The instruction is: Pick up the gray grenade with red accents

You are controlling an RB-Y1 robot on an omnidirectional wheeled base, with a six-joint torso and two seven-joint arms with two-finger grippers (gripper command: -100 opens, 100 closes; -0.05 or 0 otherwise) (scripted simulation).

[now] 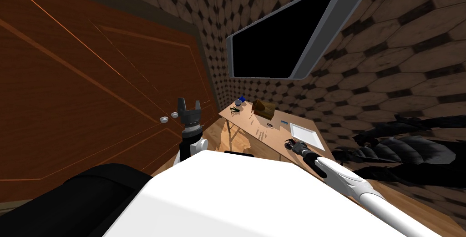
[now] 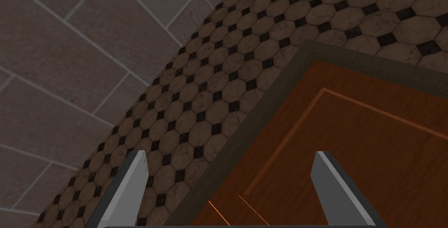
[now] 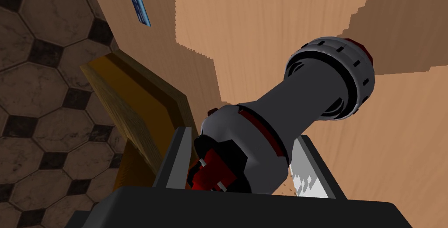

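since the fingers of the right gripper [image 3: 243, 133] press both sides of the gray grenade [image 3: 302, 94] at its thick, red-marked end, by the table [image 3: 271, 15] edge, we judge the grasp made; next comes a steady lift. the left gripper [image 2: 230, 153] hangs open beside the door [image 2: 350, 151].

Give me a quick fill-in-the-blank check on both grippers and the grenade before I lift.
The right gripper has its jaws ____ on the grey, red-accented stick-shaped grenade.
The left gripper holds its jaws ____, beside the reddish-brown wooden door.
The flat white tray lies on the light wooden ____.
Missing: shut; open; table.
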